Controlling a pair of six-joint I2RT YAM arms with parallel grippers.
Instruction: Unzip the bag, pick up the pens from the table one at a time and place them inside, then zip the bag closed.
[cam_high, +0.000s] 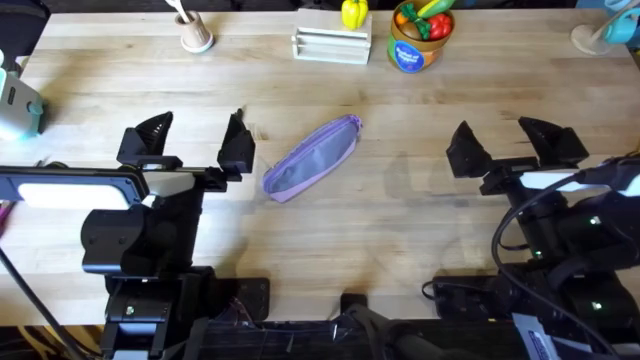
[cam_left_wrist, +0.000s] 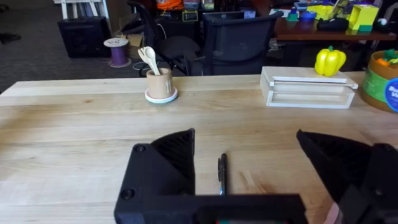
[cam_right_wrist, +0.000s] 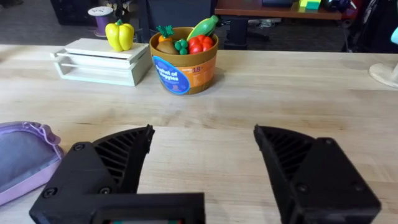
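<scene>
Left gripper (cam_high: 197, 142), fingers spread wide at nine o'clock of the table (cam_high: 380, 250), hides in overhead a dark pen (cam_left_wrist: 221, 175) seen between them by its wrist camera; bag (cam_high: 312, 157), central, lying diagonal; right gripper (cam_high: 512, 147), three o'clock, likewise wide, empty.

Veg tub (cam_right_wrist: 184, 62): you've got a blue label w/ white print near the table's far edge, beside the white rack (cam_right_wrist: 99, 61). The no. "18" in orange reads on the label's right part; the rest is too small for you to make out.
Same tub, overhead (cam_high: 420, 38): blue label visible, text unreadable.
Elsewhere: no text you can read.
</scene>
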